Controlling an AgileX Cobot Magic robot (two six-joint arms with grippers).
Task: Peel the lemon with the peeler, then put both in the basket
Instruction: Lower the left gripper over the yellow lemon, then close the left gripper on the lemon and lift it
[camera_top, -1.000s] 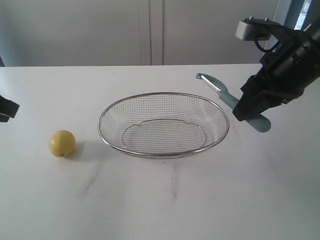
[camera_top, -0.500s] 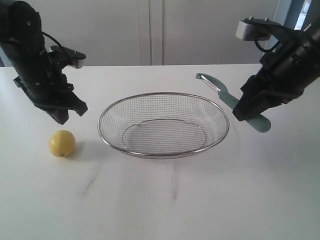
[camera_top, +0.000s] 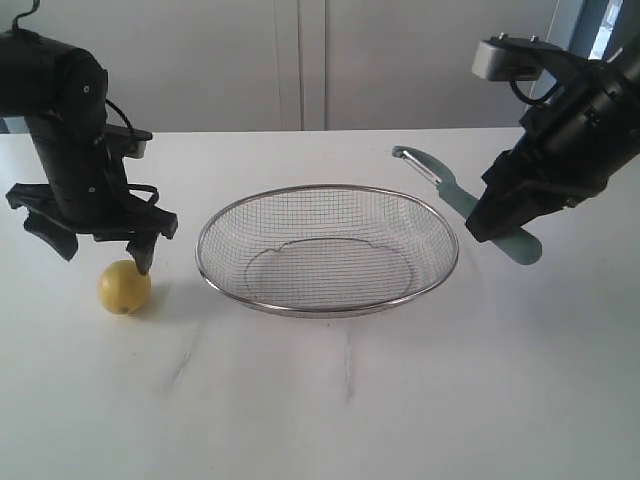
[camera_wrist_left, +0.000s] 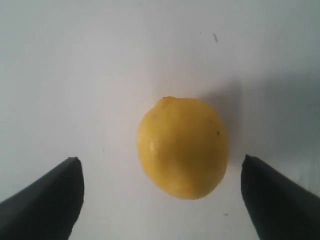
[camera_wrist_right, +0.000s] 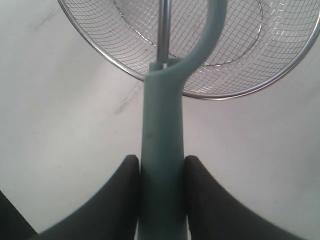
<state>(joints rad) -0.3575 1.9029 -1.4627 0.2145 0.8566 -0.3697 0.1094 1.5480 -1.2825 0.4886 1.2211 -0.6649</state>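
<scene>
White tabletop runs back to a pale wall of cabinet panels, with the basket (camera_top: 330, 312) sitting in its middle, nothing in it. The lemon (camera_top: 124, 287) rests on the bare top near the left edge, well apart from the basket rim. The left gripper (camera_top: 105, 256) hangs just above it with its pincer spread wide and nothing held. In the left wrist view both fingers (camera_wrist_left: 50, 202) flank the fruit (camera_wrist_left: 183, 148) without touching it, and the lemon lies nearer one finger than the other. Over by the right edge, the right gripper (camera_top: 500, 225) is clamped on the teal handle of the peeler (camera_top: 452, 196), held off the table with the blade head pointing toward the back edge, above the basket's far rim. The step in hand looks to be taking hold of the lemon. To do it well, the left arm should first centre the fruit between its fingers, since a round, smooth lemon will likely roll away if one pad meets it first. It should then come straight down until the pads sit at the widest girth, close gently, and leave one face of the peel exposed toward the peeler. The right arm is best kept where it is until the lemon is secure.
</scene>
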